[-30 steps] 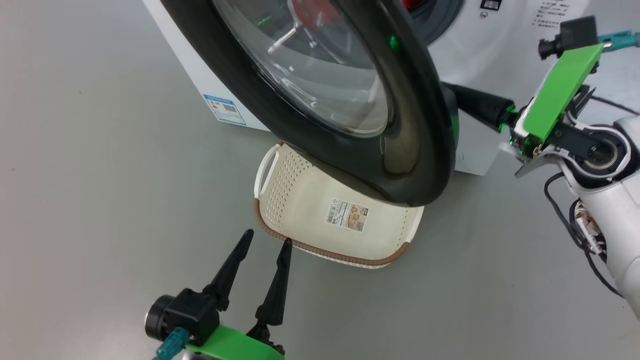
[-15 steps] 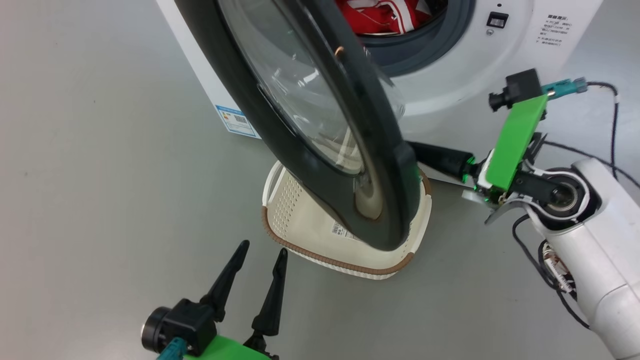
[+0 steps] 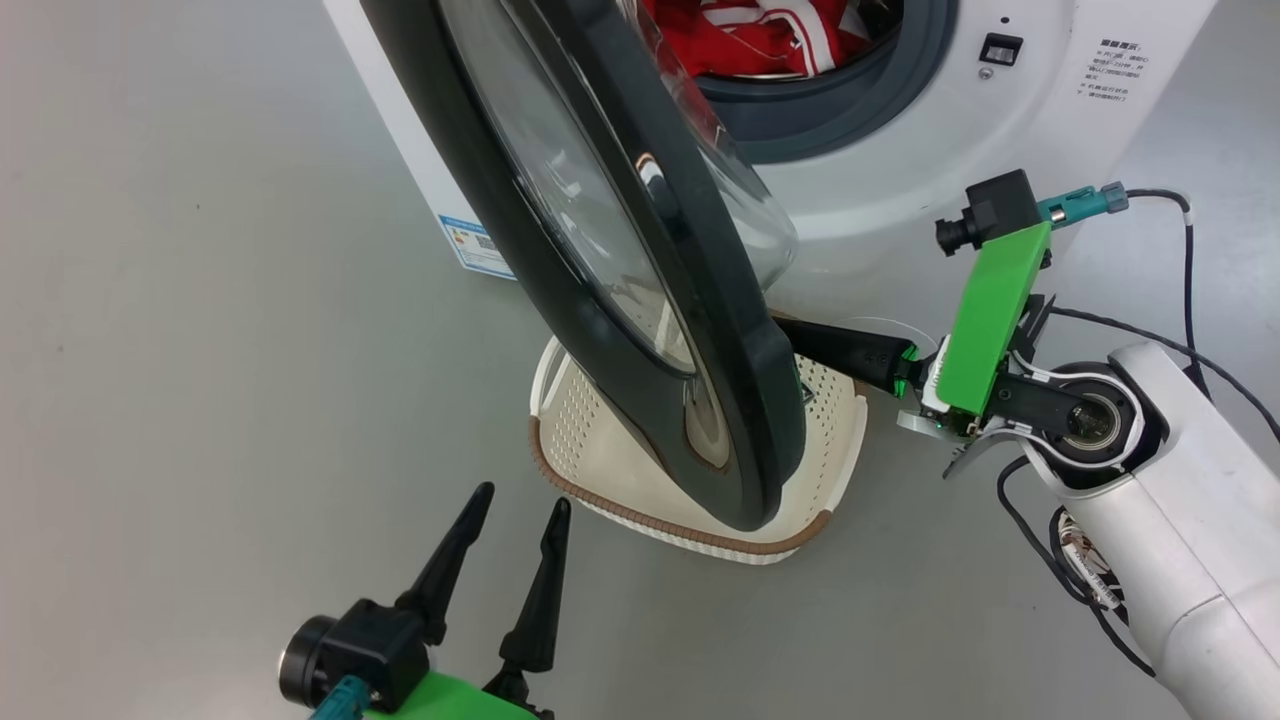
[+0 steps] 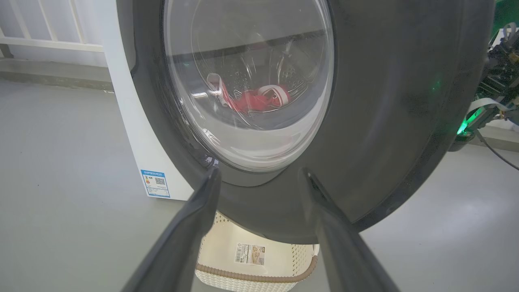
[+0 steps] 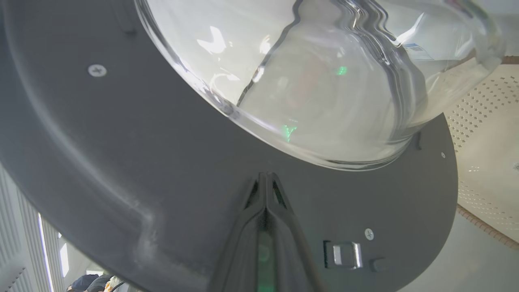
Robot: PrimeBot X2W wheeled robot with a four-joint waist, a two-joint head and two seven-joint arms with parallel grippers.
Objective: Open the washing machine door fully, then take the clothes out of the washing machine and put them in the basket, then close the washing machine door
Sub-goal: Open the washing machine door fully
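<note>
We set the right tool (image 5: pixel 265 178), fingers pressed together, against the inside of the washing machine door (image 3: pixel 740 390), presumably to swing it wider (above the basket (image 3: pixel 575 415)). The left tool (image 3: pixel 523 497) hangs spread wide. The clothes (image 3: pixel 760 40) lie in the drum.

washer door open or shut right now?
Open: the washing machine door stands swung out over the basket, and the clothes show uncovered inside the washing machine behind it.
</note>
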